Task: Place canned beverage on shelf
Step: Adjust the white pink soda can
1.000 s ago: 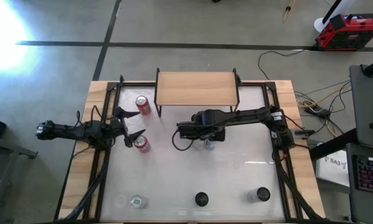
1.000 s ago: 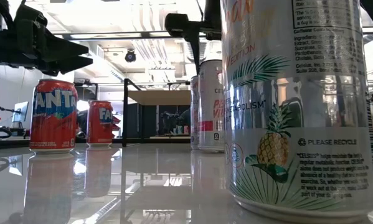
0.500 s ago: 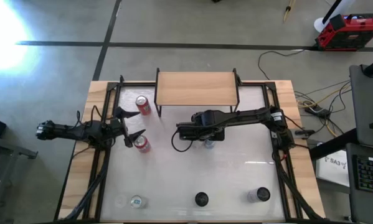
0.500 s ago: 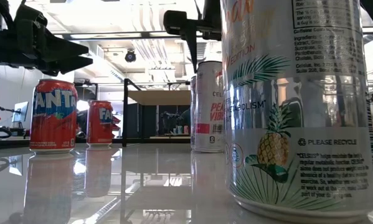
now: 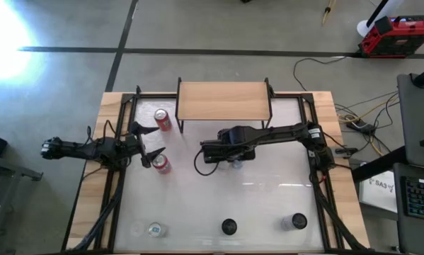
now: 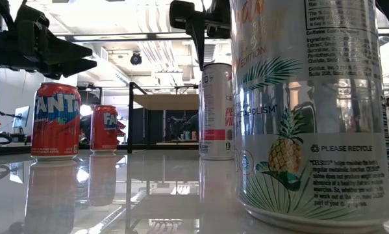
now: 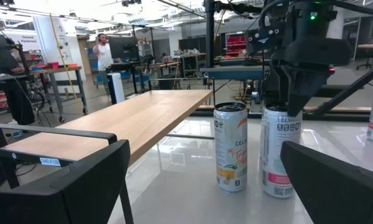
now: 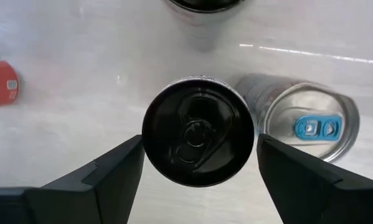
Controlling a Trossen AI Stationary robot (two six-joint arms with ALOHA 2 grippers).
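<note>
Change: The right arm has shifted slightly toward the table's left since a second ago, and its fingers have spread apart from the black-topped can.
Right fingers (image 8: 105,171): They stand a little clear of the black-topped can (image 8: 198,131) on either side, gripping nothing.
Right gripper (image 5: 229,157): It hovers directly above that can at mid-table, in front of the shelf.
Can beside it: A silver can with a blue tab (image 8: 311,127) stands just beside the black-topped one.
Shelf (image 5: 224,100): Its tan top sits bare at the table's far edge.
Left gripper (image 5: 149,144): It waits spread wide near 2 red Fanta cans (image 6: 56,121).
Step in hand: Likely lining up on a can; none has been lifted yet.
Next move: Descend around the can, close, lift and carry it to the shelf.
</note>
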